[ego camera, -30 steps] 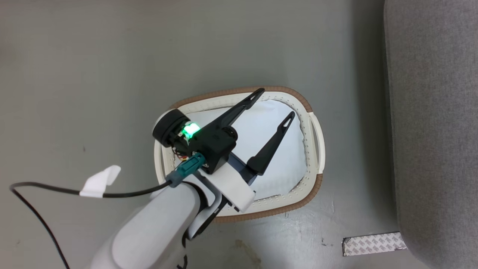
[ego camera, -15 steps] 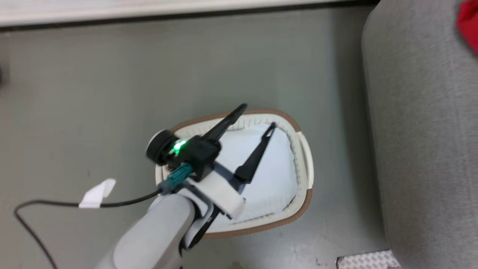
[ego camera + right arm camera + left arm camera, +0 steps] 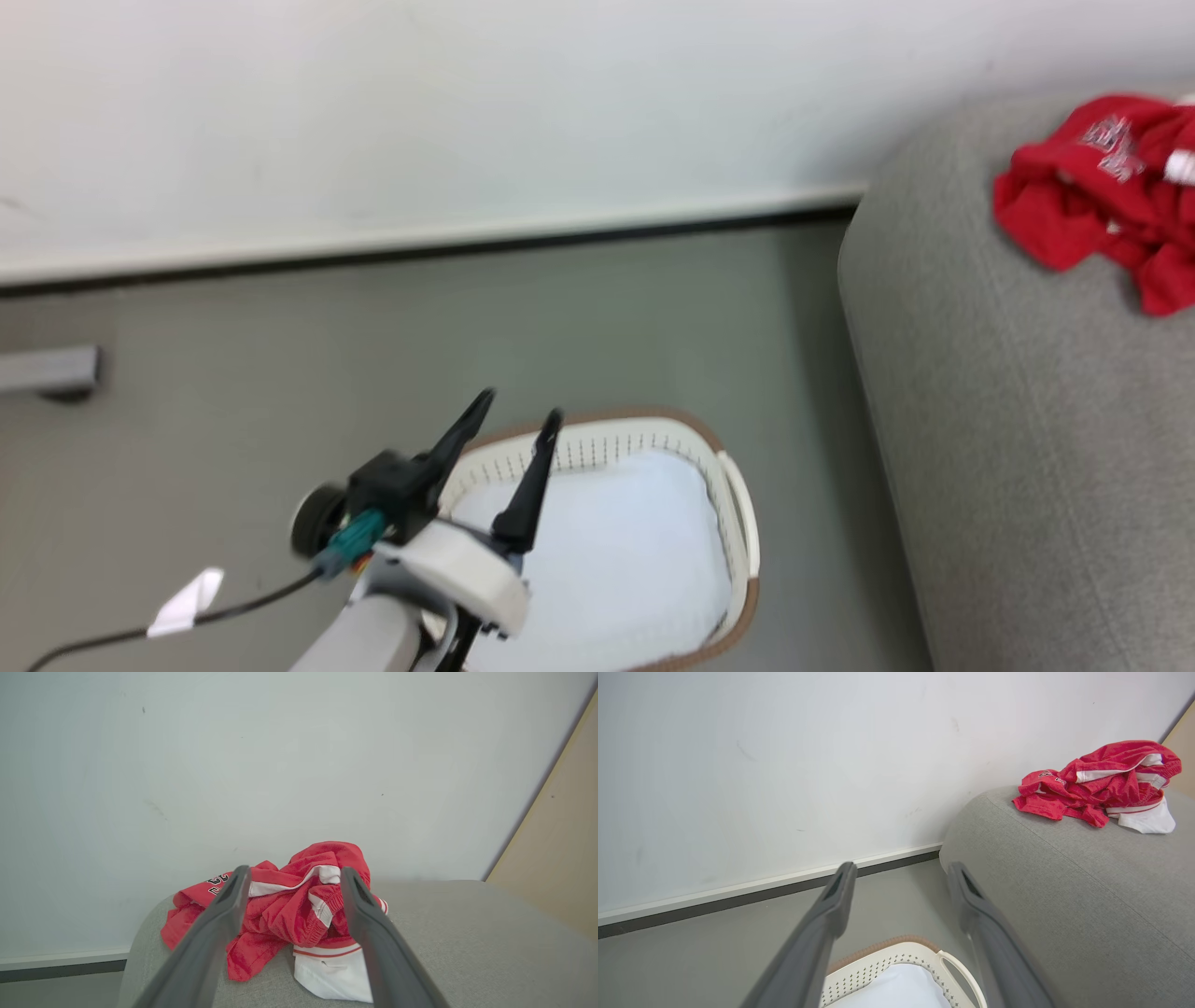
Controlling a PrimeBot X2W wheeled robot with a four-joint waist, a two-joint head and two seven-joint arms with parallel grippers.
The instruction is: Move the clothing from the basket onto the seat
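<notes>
Pale forearm [image 3: 373, 635]; teal plug [image 3: 350, 539]; black-fingered left gripper [image 3: 520, 408].

No wording can be read for certain. The clothing [image 3: 280, 914] carries black-and-white lettering [image 3: 216, 883] on a fold at its left edge in the right wrist view. Creases cut it off, and the characters may be digits. In the head view its pale print is blurred, and in the left wrist view it is too small to read.

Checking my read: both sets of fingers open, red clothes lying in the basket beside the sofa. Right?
Not quite: the red clothes lie on the sofa, not in the basket, as the right wrist view shows. The left fingers and right fingers are open.
</notes>
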